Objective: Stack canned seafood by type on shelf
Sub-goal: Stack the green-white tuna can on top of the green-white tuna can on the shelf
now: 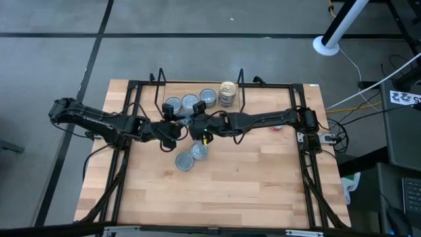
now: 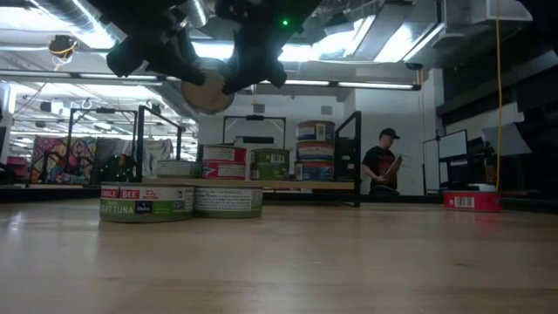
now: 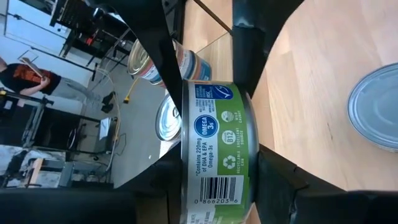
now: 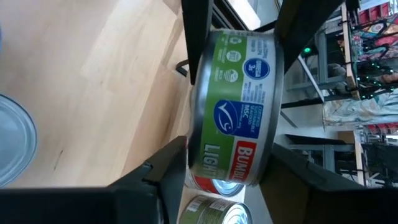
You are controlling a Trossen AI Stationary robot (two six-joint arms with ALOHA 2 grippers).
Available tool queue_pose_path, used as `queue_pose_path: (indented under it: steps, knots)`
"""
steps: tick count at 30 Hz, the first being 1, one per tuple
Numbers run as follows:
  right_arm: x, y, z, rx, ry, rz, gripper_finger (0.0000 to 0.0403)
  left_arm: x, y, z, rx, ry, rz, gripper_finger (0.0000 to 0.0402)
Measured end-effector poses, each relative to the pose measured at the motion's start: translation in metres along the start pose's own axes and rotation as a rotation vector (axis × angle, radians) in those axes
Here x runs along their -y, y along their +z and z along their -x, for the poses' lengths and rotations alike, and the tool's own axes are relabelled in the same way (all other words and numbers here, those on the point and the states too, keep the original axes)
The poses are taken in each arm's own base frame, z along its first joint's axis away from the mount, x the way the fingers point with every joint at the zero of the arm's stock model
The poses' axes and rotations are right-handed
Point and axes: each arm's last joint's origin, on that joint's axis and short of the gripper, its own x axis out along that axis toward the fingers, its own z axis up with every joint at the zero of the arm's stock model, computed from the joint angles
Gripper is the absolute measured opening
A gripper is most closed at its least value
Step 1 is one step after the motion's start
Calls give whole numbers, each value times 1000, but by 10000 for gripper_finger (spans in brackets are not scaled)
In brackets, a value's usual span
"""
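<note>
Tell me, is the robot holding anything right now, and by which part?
A green-labelled can, lifted above the table, pinched across its two flat faces by both the left gripper and the right gripper.

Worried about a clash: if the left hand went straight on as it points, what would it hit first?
The green tin that the left hand already grips; just beyond it, probably the right hand, facing it on the same tin.

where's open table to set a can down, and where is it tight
Free: the bare wood of the table nearer the camera than the two loose cans, and its left side. Crowded: the shelf row of cans, with both hands meeting just before it.
</note>
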Motion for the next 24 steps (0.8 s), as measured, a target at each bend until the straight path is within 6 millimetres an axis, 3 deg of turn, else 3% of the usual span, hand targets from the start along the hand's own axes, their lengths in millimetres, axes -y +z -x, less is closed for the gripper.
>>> queue_pose_path:
  steps: [7, 19, 24]
  knots:
    - [0, -1, 0, -33, -28, 3, 202, 0, -3, -1, -24, -3, -6, 137]
    - [2, -7, 1, -175, -149, -28, 261, -11, -26, -12, -220, 33, 14, 137]
    - [3, -27, 4, -287, -60, -108, 256, -21, -33, -19, -272, 62, 41, 137]
